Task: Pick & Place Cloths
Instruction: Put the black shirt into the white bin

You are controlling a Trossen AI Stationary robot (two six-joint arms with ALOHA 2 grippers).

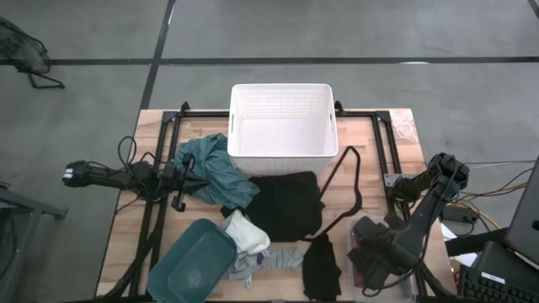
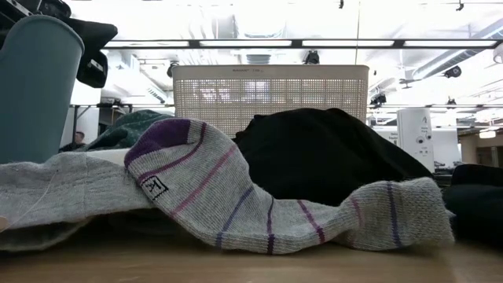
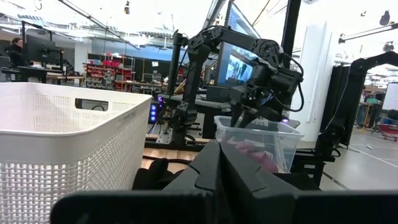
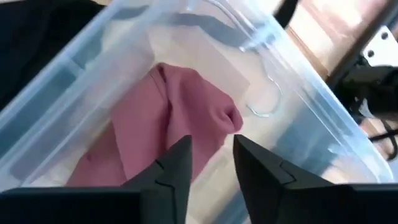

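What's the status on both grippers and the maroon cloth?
Right gripper open over clear bin. Maroon cloth lies inside, released. Left gripper shut, idle beside white basket.

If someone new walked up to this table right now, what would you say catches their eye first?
Probably the white slatted basket at the table's far edge, with a heap of cloths before it: a teal garment, a large black one and a grey striped sock nearest the low camera. Next, the right claw, fingers parted, poised over a maroon cloth lying in a clear plastic bin at the near right corner.
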